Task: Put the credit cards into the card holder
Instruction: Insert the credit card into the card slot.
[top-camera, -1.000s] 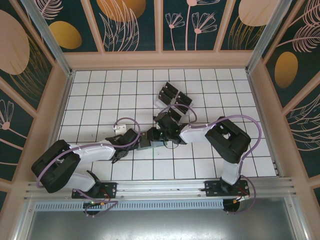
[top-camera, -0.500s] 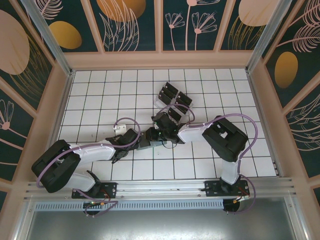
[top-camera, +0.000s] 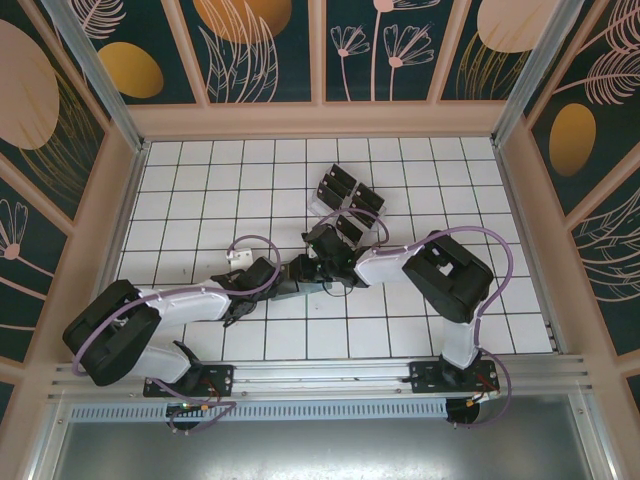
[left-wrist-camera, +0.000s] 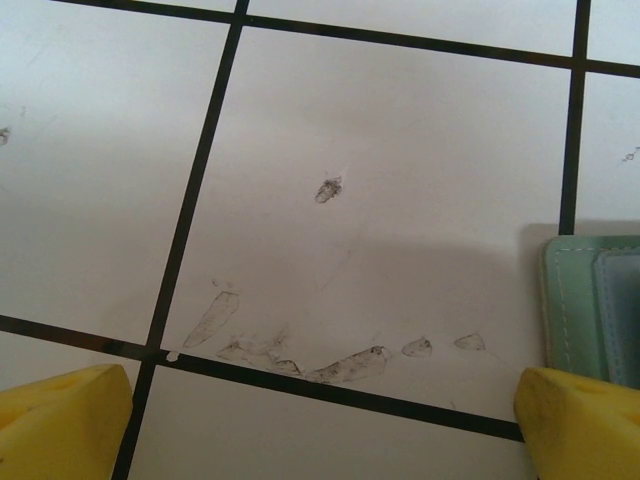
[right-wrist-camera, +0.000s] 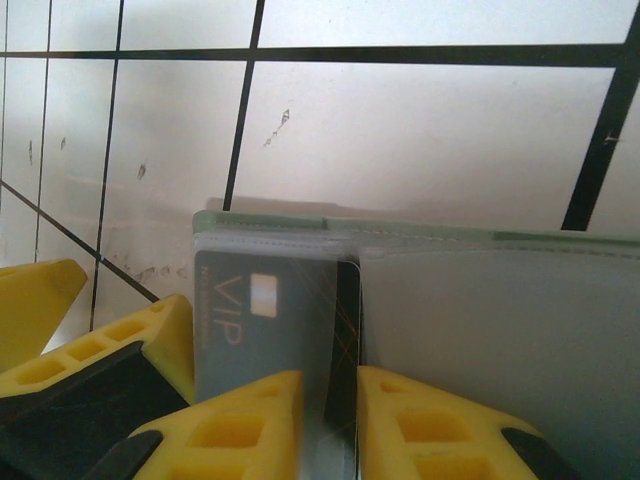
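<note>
left gripper (left-wrist-camera: 320, 425) hangs wide open over the tabletop (left-wrist-camera: 380, 150), the card holder (left-wrist-camera: 585, 300) just by its right fingertip. right gripper (right-wrist-camera: 338, 415) rests part open on a credit card (right-wrist-camera: 265, 325), long axis pointing straight ahead, its front seemingly under the card holder's clear pocket; the right arm should finish.

card holder (left-wrist-camera: 570, 310) — sage green | credit card (right-wrist-camera: 260, 330) — dark, VIP print | floor (left-wrist-camera: 400, 130) — white, black grid
</note>
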